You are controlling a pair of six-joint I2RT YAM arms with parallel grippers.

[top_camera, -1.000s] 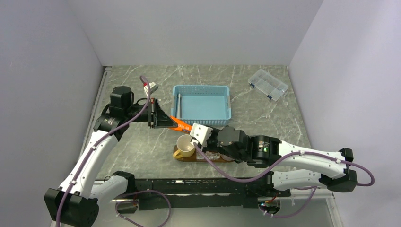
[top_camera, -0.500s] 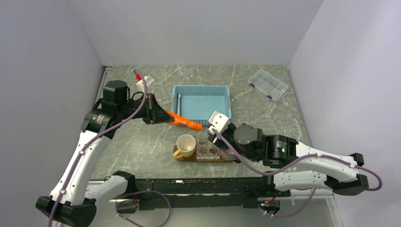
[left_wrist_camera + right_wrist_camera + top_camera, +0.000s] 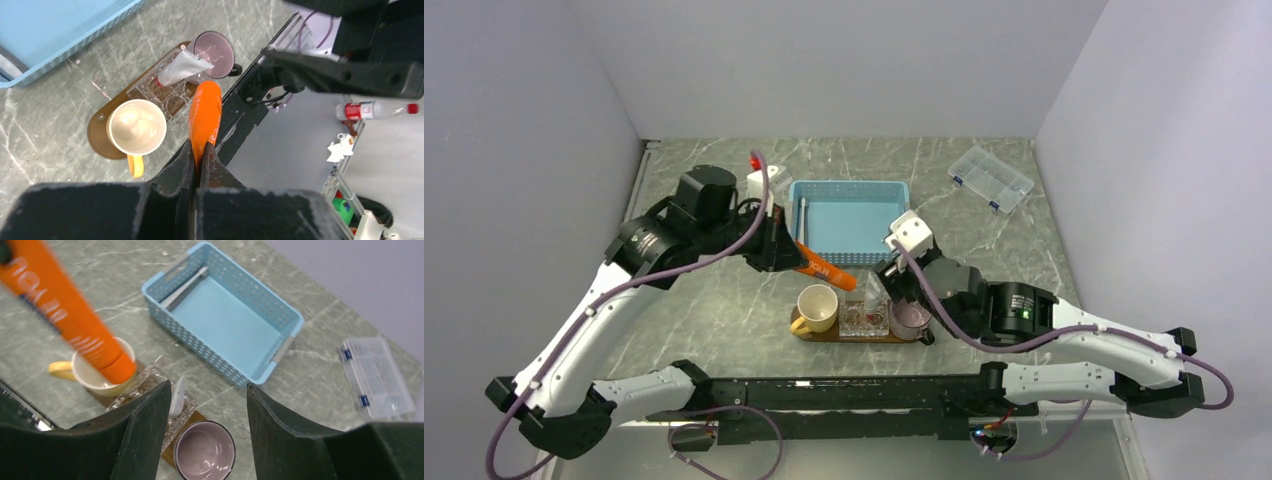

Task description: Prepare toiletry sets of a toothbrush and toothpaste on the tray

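Since a sec ago the right gripper (image 3: 208,385) has backed off the dark brown oval wooden tray (image 3: 96,137) and spread its jaws. Nothing btw them now. Meanwhile the left gripper (image 3: 199,152) has swung its load in over the tray. It's clamped tight on the flat tail end of the bright orange toothpaste tube (image 3: 206,112).

Nearest the arm bases is the tray w/ a yellow mug (image 3: 136,126), a clear plastic holder (image 3: 165,95) and a mauve cup (image 3: 214,47) in a row, left to right. Leaning in the holder stands the white-silver toothpaste tube (image 3: 182,67), so that one looks parked imo.

Key bit: the orange tube's long axis runs from the left gripper down and right toward the tray, cap end leading. The cap hangs above the spot btw mug and holder, not touching either afaict. Tray is below and ahead of the jaws, so the next move prob needs a lowering along that same line. Right arm is closer to the holder but empty.

Further back is the blue slatted plastic basket (image 3: 849,185) w/ a thin grey toothbrush (image 3: 185,287) lying along its left wall. No brush on the tray yet. Far right corner has a clear compartment box (image 3: 991,178) on the grey marble-look tabletop (image 3: 724,300).
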